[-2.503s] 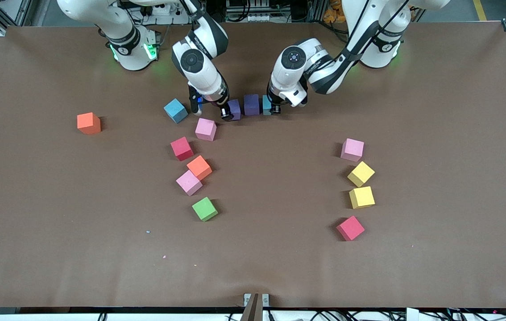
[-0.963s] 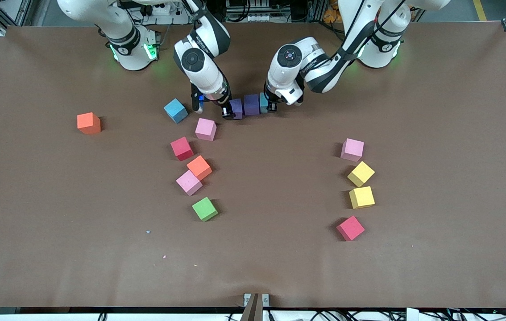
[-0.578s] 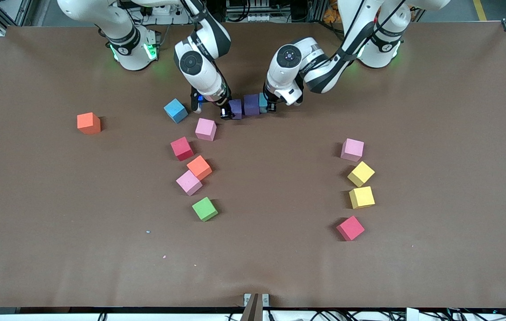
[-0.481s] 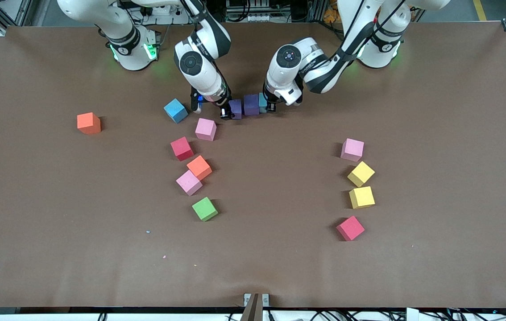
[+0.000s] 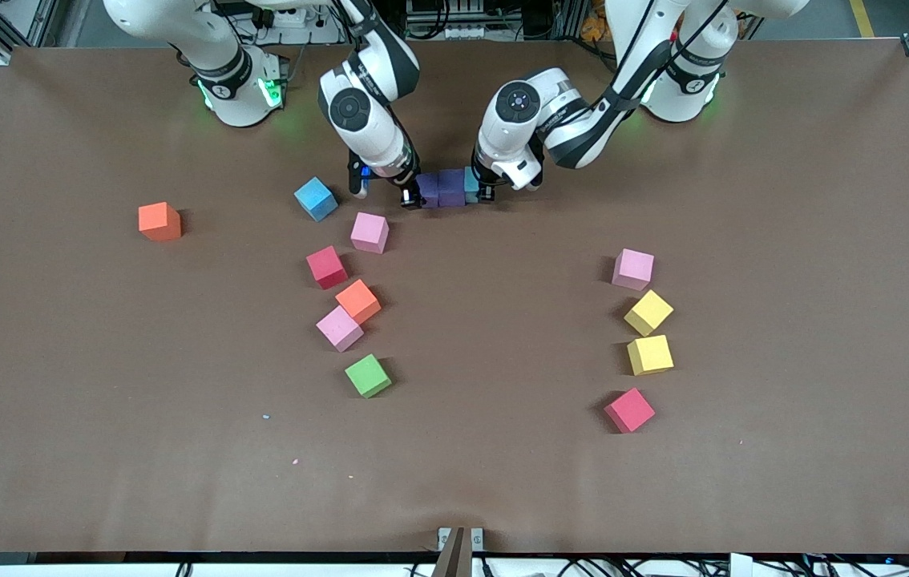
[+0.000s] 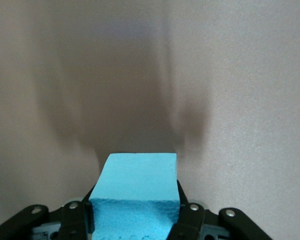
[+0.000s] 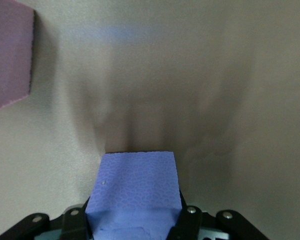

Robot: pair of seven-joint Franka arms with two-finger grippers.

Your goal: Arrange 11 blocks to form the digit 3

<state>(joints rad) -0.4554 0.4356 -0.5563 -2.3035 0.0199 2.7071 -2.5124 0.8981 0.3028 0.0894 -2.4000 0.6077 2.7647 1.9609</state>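
Note:
Three blocks sit in a touching row on the table in front of the arm bases: a purple block [image 5: 427, 191], a second purple block [image 5: 451, 187] and a light blue block [image 5: 471, 183]. My right gripper [image 5: 409, 196] is shut on the end purple block [image 7: 134, 192], low at the table. At the row's other end my left gripper [image 5: 485, 191] is shut on the light blue block [image 6: 134, 197]. The middle purple block is free. The right wrist view also catches a pink block [image 7: 7, 60] off to one side.
Loose blocks nearer the front camera: blue [image 5: 316, 198], pink [image 5: 369, 232], red [image 5: 327, 267], orange [image 5: 357, 300], pink [image 5: 339, 328], green [image 5: 367, 375]. An orange one [image 5: 159, 221] lies alone toward the right arm's end. Pink [image 5: 632, 268], two yellow [image 5: 648, 312] [image 5: 650, 354] and red [image 5: 629, 409] lie toward the left arm's end.
Both grippers have slid their blocks inward along the table. The gaps beside the middle purple block have closed, and the three now touch.

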